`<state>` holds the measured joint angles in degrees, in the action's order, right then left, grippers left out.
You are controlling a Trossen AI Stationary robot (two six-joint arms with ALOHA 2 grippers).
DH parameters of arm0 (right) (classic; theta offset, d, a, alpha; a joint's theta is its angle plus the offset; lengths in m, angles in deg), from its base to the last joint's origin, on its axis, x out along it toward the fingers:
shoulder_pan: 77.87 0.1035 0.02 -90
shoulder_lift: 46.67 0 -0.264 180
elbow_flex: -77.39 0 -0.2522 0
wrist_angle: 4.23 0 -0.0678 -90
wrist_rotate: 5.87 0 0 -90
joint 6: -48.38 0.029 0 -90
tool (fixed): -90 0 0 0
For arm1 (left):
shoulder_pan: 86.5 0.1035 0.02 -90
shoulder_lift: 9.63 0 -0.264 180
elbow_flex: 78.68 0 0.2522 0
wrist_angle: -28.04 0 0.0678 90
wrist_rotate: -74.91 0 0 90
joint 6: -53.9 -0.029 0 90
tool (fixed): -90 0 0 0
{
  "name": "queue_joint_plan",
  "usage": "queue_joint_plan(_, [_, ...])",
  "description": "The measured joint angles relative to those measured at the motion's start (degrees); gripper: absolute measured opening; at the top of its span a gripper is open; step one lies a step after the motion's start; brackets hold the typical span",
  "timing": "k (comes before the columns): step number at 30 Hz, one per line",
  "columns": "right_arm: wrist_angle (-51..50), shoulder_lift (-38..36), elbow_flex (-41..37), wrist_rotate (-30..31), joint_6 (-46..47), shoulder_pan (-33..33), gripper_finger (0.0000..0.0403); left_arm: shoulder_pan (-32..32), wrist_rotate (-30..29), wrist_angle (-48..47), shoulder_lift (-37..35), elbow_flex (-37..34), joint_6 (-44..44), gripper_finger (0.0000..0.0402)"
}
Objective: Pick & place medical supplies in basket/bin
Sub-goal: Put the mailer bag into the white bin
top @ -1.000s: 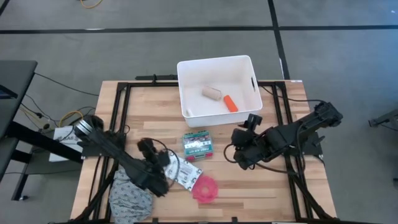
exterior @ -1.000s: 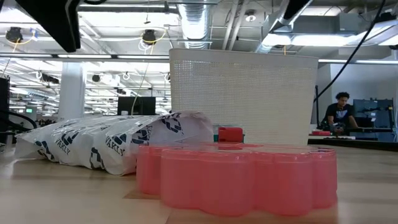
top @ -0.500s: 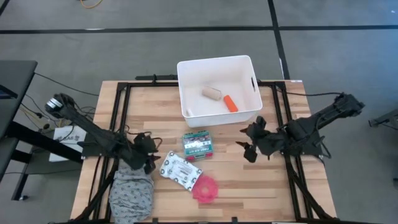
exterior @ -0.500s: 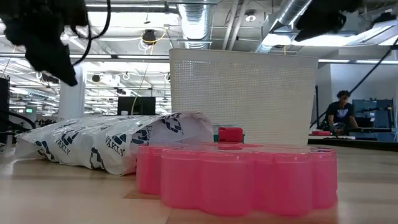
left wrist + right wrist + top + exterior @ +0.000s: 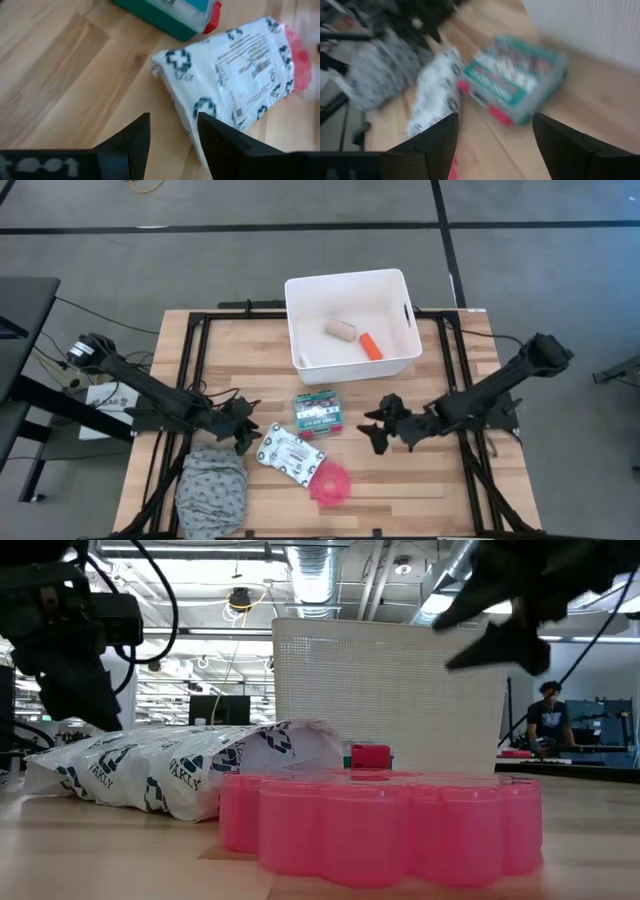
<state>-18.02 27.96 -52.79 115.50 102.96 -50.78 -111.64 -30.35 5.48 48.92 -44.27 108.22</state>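
Note:
The white bin (image 5: pixel 296 292) stands at the table's far middle with a beige roll (image 5: pixel 340 330) and an orange tube (image 5: pixel 370 346) inside. I cannot make out the tiny white cylinder. In front of the bin lie the green-and-red box (image 5: pixel 318 412), the white packet with print (image 5: pixel 290 455) and the pink disc (image 5: pixel 331 482), all flat on the wood. My left gripper (image 5: pixel 245 430) is open just left of the packet (image 5: pixel 235 80), touching nothing. My right gripper (image 5: pixel 378 430) is open, right of the box (image 5: pixel 515 85) and above the table.
A grey patterned cloth bundle (image 5: pixel 212 490) lies at the near left, beside my left arm. Bare wood lies between the box and my right gripper. The low view shows the pink disc (image 5: pixel 380 825) close up, the packet (image 5: pixel 180 770) behind it, and a person far off in the room.
My left gripper has turned and come lower, and now sits beside the packet. My right gripper pulled right, then swung back left and lower toward the box. The items lie as before.

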Motion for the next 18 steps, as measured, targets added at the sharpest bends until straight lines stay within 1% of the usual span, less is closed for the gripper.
queue_joint_plan(4, [0.2, 7.8, 2.1, -1.7, 7.4, 0.5, 0.0249, 0.8, 2.2, 4.0, 3.7, 0.0, -1.1, 0.0151])
queue_joint_plan(6, [1.5, 11.7, 3.3, -2.7, 8.7, 0.4, 0.0249, 0.9, 3.0, 5.5, 6.1, 0.0, -1.3, 0.0151])
queue_joint_plan(10, [8.3, 17.7, 6.2, -4.1, 8.6, -0.3, 0.0249, 0.9, 4.9, 11.6, 12.0, 0.0, -3.0, 0.0151])
queue_joint_plan(14, [12.1, 23.0, 9.7, -9.2, 8.1, -1.6, 0.0249, 0.9, 7.5, 19.1, 17.5, 0.0, -4.9, 0.0151])
queue_joint_plan(18, [12.3, 28.0, 13.7, -14.2, 9.5, -2.6, 0.0249, 1.0, 9.1, 25.3, 21.9, 0.0, -6.0, 0.0151])
